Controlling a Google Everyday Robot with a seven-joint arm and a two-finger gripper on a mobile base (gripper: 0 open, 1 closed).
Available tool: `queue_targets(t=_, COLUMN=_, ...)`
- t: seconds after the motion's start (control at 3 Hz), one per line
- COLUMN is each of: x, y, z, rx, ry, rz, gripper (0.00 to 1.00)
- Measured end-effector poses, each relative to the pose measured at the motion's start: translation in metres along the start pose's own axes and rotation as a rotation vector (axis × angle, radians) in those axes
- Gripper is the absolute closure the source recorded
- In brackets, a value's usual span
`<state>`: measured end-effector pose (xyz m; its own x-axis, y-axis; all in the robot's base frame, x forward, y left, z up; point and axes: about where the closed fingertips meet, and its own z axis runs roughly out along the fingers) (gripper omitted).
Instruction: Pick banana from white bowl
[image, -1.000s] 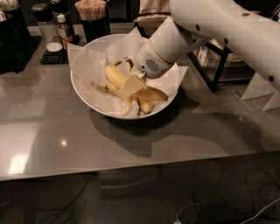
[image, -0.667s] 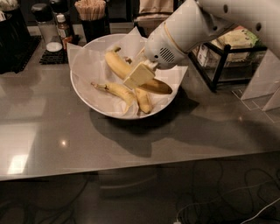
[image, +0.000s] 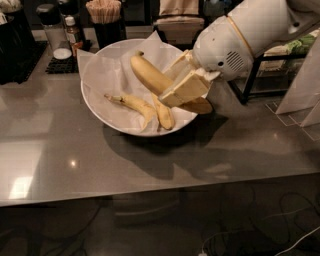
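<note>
My gripper (image: 181, 91) is shut on the banana (image: 147, 76), a thick curved yellow one with a greenish stem at the upper left and a brownish tip showing at the right of the fingers. The banana hangs tilted in the air above the right half of the white bowl (image: 100, 105), clear of the paper lining. The bowl is wide, shallow and lined with crinkled white paper. Two slimmer bananas (image: 134, 105) lie in the bowl's bottom under the lifted one.
The bowl sits on a grey counter (image: 75, 160). Behind it at the left stand a black tray with shakers (image: 65, 37) and a cup of wooden sticks (image: 104, 17). A black wire rack (image: 280, 65) stands at the right behind my arm.
My gripper has risen and moved right with the banana in it. The banana has come up off the bowl's lining; the two slim bananas stay in the bowl.
</note>
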<state>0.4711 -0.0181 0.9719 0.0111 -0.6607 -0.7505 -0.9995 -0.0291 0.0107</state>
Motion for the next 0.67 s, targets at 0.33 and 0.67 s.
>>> queue_targets(t=0.33, x=0.0102, y=0.0302, z=-0.0153, rx=-0.068, ry=-0.066, rz=-0.024, gripper=1.00)
queue_targets(t=0.67, x=0.0077, y=0.0314, z=-0.0166, rx=-0.064, ry=-0.071, rz=-0.028, gripper=1.00)
